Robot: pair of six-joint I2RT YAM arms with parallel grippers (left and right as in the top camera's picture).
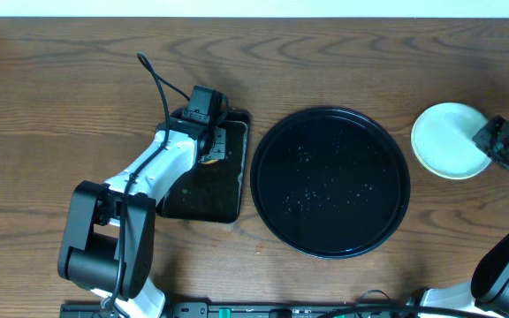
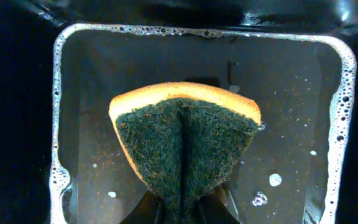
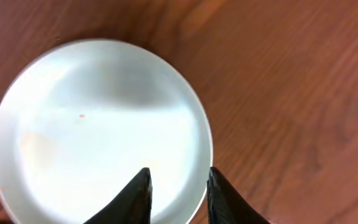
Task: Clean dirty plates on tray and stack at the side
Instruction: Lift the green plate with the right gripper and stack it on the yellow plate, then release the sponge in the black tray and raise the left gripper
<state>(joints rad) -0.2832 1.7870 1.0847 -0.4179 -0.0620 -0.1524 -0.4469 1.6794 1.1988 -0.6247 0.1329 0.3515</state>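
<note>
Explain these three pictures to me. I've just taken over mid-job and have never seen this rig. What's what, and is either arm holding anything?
Two robot arms work at a wooden table. The overhead picture looks straight down on everything. The other two come from a camera on each wrist, looking past that arm's own fingers.

The left gripper is shut on a folded sponge, green side showing, over the soapy rectangular sponge tray. In the middle sits the round black tray, with only droplets on it.

At the right, the right gripper is open, and its fingers are above a pale plate, near its rim. In the overhead view, a yellowish edge beneath it suggests a stack.
</note>
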